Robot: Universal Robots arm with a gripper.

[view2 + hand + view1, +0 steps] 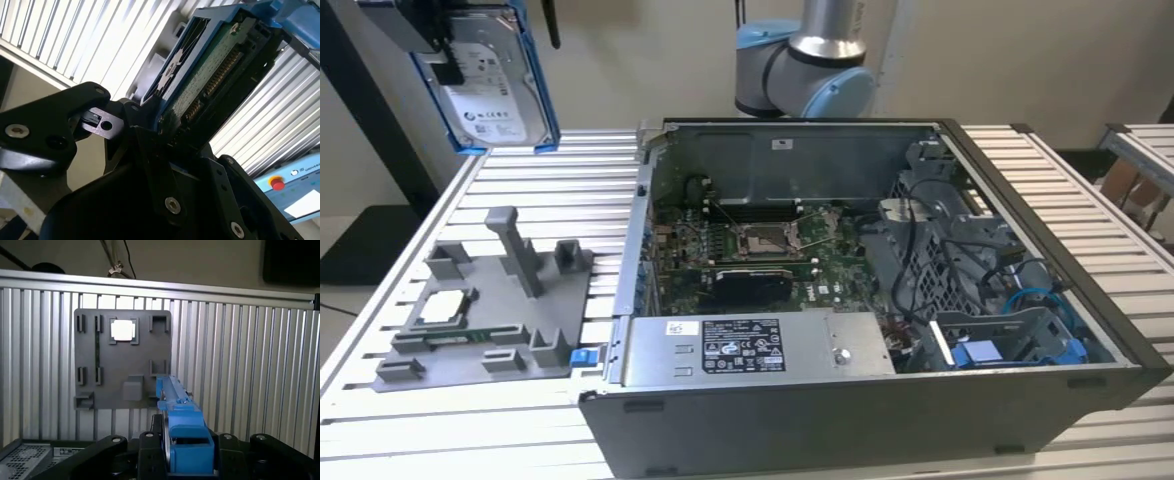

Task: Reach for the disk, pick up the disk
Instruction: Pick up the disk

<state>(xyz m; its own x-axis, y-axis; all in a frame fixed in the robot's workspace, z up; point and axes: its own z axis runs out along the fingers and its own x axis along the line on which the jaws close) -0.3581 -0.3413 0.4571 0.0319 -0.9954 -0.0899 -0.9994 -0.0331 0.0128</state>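
Note:
The disk (491,88), a silver drive with a white label in a blue bracket, hangs upright in the air above the table's far corner on the exterior view's left. My gripper (443,52) is shut on its upper part. In the second wrist view, the disk (210,75) shows its green circuit-board side and blue frame, clamped between the black fingers (150,125). The first wrist view shows the disk (182,415) edge-on, with its blue bracket between the gripper (172,450) links, high over the grey fixture.
Below the disk, a grey fixture plate (480,300) with posts and a small square silver chip (443,305) lies on the slatted aluminium table (587,180). An open computer case (854,300) holds a grey box with a sticker (747,345). The arm's base (807,60) stands behind it.

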